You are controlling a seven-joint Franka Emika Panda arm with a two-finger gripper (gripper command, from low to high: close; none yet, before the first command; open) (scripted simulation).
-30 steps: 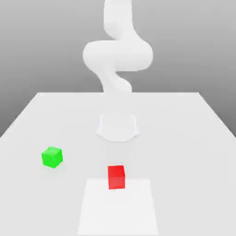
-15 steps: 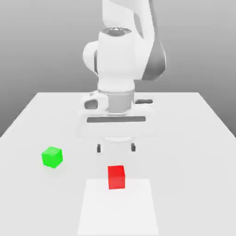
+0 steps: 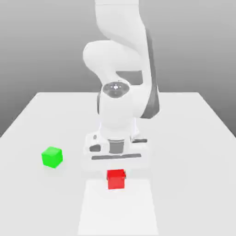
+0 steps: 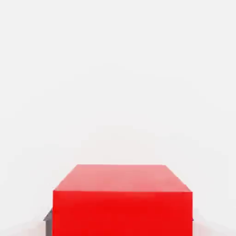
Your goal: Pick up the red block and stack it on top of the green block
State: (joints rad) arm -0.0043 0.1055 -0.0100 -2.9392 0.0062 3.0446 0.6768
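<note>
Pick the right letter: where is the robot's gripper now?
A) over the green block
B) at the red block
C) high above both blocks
B: in the exterior view the gripper is down at the red block, with a dark fingertip on either side.

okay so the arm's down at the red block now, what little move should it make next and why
Probably a short lift straight up. The gripper is closed on the red block, its fingertips against opposite sides, and the green block sits apart toward the exterior view's left, so the red one likely needs height before moving across.
</note>
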